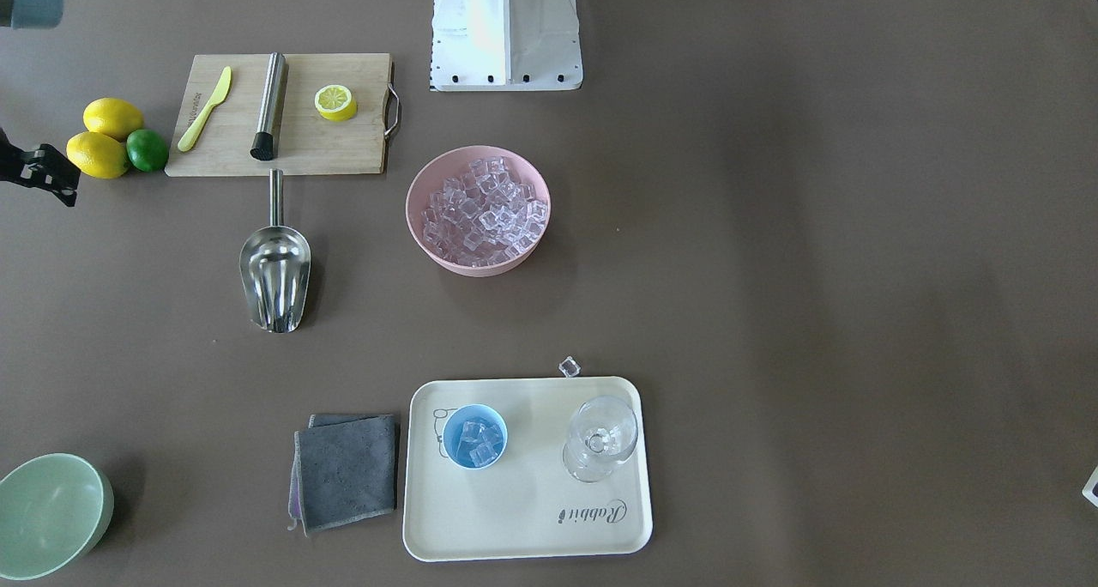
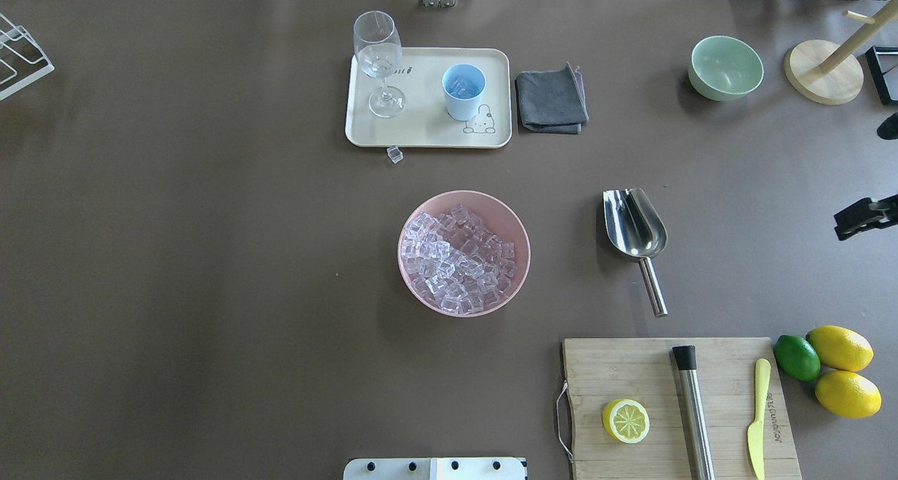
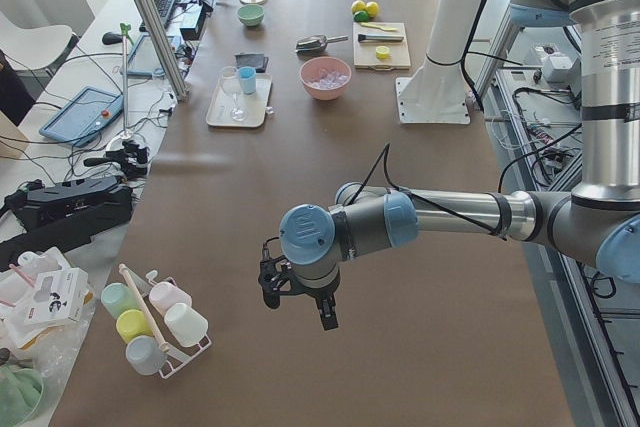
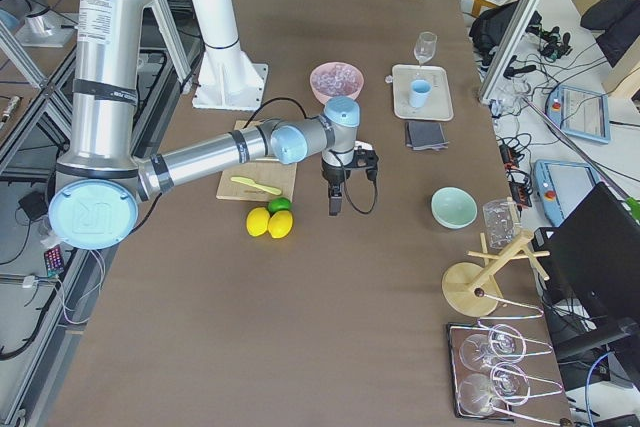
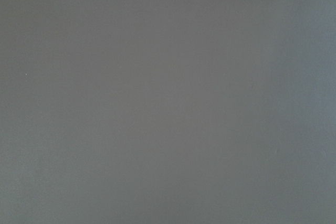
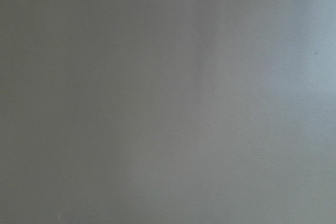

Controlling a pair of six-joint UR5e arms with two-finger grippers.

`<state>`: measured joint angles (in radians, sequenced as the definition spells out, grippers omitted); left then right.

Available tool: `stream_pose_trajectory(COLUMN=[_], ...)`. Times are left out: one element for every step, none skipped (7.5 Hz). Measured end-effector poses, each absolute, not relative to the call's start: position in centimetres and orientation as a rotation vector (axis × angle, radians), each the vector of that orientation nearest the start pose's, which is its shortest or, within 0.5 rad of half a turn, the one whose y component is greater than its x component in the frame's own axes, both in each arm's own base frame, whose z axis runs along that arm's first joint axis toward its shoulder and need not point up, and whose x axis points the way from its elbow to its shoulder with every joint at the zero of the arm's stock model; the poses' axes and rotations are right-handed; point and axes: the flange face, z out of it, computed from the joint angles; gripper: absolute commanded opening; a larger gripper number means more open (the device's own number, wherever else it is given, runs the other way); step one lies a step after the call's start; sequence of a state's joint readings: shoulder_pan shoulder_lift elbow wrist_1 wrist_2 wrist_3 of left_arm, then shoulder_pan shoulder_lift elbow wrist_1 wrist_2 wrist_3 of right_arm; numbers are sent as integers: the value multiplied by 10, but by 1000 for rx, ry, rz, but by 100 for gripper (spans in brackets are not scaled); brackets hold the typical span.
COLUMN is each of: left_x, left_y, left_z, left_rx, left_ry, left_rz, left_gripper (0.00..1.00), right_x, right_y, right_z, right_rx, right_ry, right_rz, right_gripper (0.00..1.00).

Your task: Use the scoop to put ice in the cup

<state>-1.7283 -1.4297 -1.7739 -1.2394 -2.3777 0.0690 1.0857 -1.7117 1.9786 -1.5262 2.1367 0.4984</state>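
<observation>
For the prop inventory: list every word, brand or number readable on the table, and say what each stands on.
"Rabbit": script print on the cream tray, upside down in the front-facing view; the wine glass partly hides it from overhead.
Engraved brand on the cutting board, beside the yellow knife: too small to read.
Nothing else is legible; both wrist views show plain grey.
</observation>
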Motion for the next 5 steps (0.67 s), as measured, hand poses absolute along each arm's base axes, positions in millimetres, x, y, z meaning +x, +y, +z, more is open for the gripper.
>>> stream_pose_trajectory(left_x=[-125,-124,-124,-124,-124], left_y=[-395,-395,-395,-395,-395], left_z=[652,652,652,652,652], left_rx=[-163,-164,-164,-164,-164], left_ry=[826,826,826,826,826], left_rz=[-191,-190,-190,-190,-190], left_gripper=[98,98,98,99,99], right_x=[-89,-43,-5,24,44], right_y=[-429,-432,-437,-448,-462], right_z=[553,573,590,607,623], right_rx=[20,38,58,72,71], right_ry=[-625,-630,-640,-644,-647], right_rz=[-80,-74,-68,-59,-40], right_gripper=[100,100,99,99,100])
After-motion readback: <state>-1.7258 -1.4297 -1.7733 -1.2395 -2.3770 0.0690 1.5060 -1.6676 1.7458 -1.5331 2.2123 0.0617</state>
